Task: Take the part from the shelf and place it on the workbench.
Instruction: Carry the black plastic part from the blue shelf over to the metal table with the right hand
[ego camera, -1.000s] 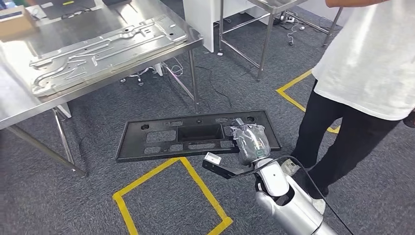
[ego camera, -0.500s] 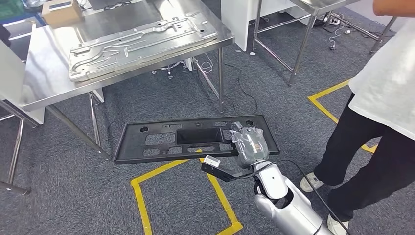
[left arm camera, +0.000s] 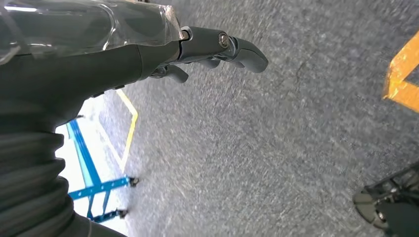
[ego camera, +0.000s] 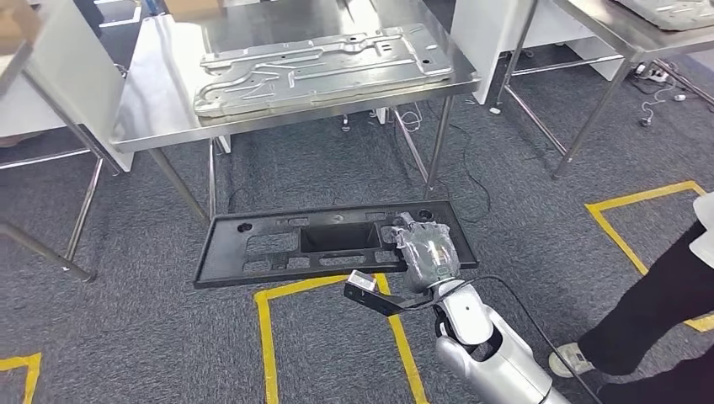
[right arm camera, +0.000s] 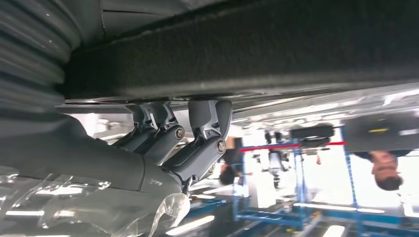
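Grey carpet (ego camera: pixel 151 337) with yellow tape ran under a steel table (ego camera: pixel 160 126) bearing a metal panel (ego camera: pixel 320 71). Right hand (ego camera: pixel 428 248) grasped the black part (ego camera: pixel 278 248), carried short of the table; left hand (left arm camera: pixel 148 54) hung released, fingers (left arm camera: pixel 242 49) apart.

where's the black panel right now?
Head view: the black panel is carried level in the right hand, which grips its right end, above the carpet just short of the steel workbench holding the stamped metal sheet.
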You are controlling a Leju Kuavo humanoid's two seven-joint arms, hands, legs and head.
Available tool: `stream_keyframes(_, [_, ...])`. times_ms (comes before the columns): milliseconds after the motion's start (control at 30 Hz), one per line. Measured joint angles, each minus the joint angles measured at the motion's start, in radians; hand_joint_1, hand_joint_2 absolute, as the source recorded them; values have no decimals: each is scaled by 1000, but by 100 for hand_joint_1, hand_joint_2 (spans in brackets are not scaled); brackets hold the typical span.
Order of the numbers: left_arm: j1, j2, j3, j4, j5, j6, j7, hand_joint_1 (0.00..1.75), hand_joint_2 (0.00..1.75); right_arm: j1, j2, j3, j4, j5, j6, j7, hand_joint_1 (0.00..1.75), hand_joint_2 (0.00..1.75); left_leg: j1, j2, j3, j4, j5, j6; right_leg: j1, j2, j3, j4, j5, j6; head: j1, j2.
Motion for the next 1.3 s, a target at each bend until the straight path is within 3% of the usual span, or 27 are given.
stream_keyframes(33, [2, 0, 0, 0, -1, -1, 0, 0, 175, 1, -1, 0, 0, -1, 0, -1, 175, 175, 1, -9, 2, 5, -6, -3, -1, 0, 12, -49, 41, 1, 0, 0])
stream_keyframes(100, [5, 0, 0, 0, -2, -1, -2, 0, 175, 1, -2, 0, 0, -6, -1, -3, 175, 175, 1, -22, 4, 22, -21, -14, -4, 6, 69, -199, 127, 4, 0, 0])
stream_keyframes(133, [6, 0, 0, 0, -2, -1, -2, 0, 175, 1, -2, 0, 0, -8, -1, -4, 175, 175, 0, -26, 4, 29, -28, -18, -7, 9, 92, -255, 152, 1, 0, 0])
stream_keyframes(200, [6, 0, 0, 0, -2, -1, -3, 0, 175, 2, -3, 0, 0, -9, -1, -5, 175, 175, -5, -31, 2, 35, -37, -23, -8, 14, 108, -294, 160, -9, 0, 0])
stream_keyframes(300, [10, 1, 0, 0, -4, -1, -4, 0, 175, 0, -2, 0, 0, -9, -1, -7, 175, 175, -1, -22, -10, 62, -58, -33, -11, 11, 110, -296, 160, -26, 0, 0])
stream_keyframes(367, [8, 2, 1, 0, -3, -1, -4, 0, 175, -2, -2, 0, 0, -9, -1, -8, 175, 175, 9, -4, -63, 176, -118, -52, -13, 9, 112, -296, 160, -32, 0, 0])
stream_keyframes(433, [8, 2, 2, 0, 1, -1, -3, 0, 175, 0, -2, 0, 0, -8, 0, -9, 175, 175, 21, 6, -140, 334, -182, -65, -13, 6, 112, -296, 158, -35, 0, 0])
stream_keyframes(467, [9, 2, 3, 0, 5, -1, -2, 0, 175, 1, -2, 0, 0, -8, 0, -9, 175, 175, 25, 7, -165, 378, -191, -68, -13, 5, 113, -296, 156, -35, 0, 0])
stream_keyframes(500, [11, 2, 3, 0, 9, -1, -2, 0, 175, 1, -2, 0, 0, -8, 0, -9, 175, 175, 27, 8, -170, 380, -180, -68, -13, 4, 114, -296, 155, -35, 0, 0])
stream_keyframes(533, [11, 1, 4, 0, 13, -2, -2, 0, 175, 1, -2, 0, 0, -8, 0, -9, 175, 175, 28, 8, -152, 335, -151, -66, -12, 3, 116, -296, 154, -34, 0, 0])
stream_keyframes(600, [10, 2, 5, 0, 20, -2, -1, 0, 175, -1, -1, 0, 0, -7, 1, -9, 175, 175, 23, 13, -72, 165, -73, -51, -13, 2, 123, -299, 152, -32, 0, 0])
stream_keyframes(667, [8, 4, 7, 0, 26, -2, -1, 0, 175, -5, 0, 0, 0, -6, 2, -8, 175, 175, 12, 21, -15, 46, -34, -34, -16, 0, 127, -304, 151, -26, 0, 0])
stream_keyframes(767, [8, 4, 15, 0, 32, -3, 3, 0, 175, -7, 1, 0, -1, -6, 6, -7, 175, 175, 8, 22, -2, 18, -29, -25, -17, -3, 131, -310, 150, -10, 0, 0])
stream_keyframes(833, [9, 2, 20, 0, 31, -6, 8, 0, 175, -10, 1, 0, -4, -3, 8, -7, 175, 175, 14, 20, 12, 3, -19, -22, -13, -2, 116, -273, 124, -4, 0, 0])
stream_keyframes(933, [9, -2, 22, 0, 25, -15, 11, 0, 175, -10, -1, 0, -5, -1, 11, -7, 175, 175, 15, 18, 20, 0, -19, -16, -9, 1, 16, -72, 30, -2, 0, 0])
stream_keyframes(967, [9, -3, 22, 0, 23, -17, 11, 0, 175, -9, -2, 0, -5, -1, 13, -7, 175, 175, 13, 16, 20, 1, -21, -15, -8, 2, -16, -17, 16, -1, 0, 0])
stream_keyframes(1000, [10, -4, 22, 0, 20, -19, 11, 0, 175, -8, -3, 1, -5, 0, 15, -7, 175, 175, 13, 14, 20, 4, -24, -15, -8, 2, -31, 2, 21, 0, 0, 0])
stream_keyframes(1033, [10, -5, 22, 0, 17, -20, 11, 0, 175, -8, -5, 1, -5, 0, 17, -8, 175, 175, 13, 12, 21, 7, -27, -16, -8, 3, -24, -23, 45, 1, 0, 0])
stream_keyframes(1133, [8, -9, 23, 0, 14, -19, 6, 0, 175, -10, -5, 2, -7, -3, 21, -14, 175, 175, 13, 6, 24, 25, -46, -29, -11, 4, 73, -233, 148, 0, 0, 0])
stream_keyframes(1200, [5, -9, 24, 0, 16, -15, 1, 0, 175, -12, -6, 3, -12, -7, 23, -18, 175, 175, 9, 5, 23, 34, -56, -36, -10, 5, 104, -295, 164, -8, 0, 0])
stream_keyframes(1300, [5, -10, 25, 0, 21, -15, -4, 0, 175, -13, -7, 3, -17, -9, 27, -21, 175, 175, 10, 5, 22, 39, -65, -41, -9, 6, 105, -294, 162, -21, 0, 0])
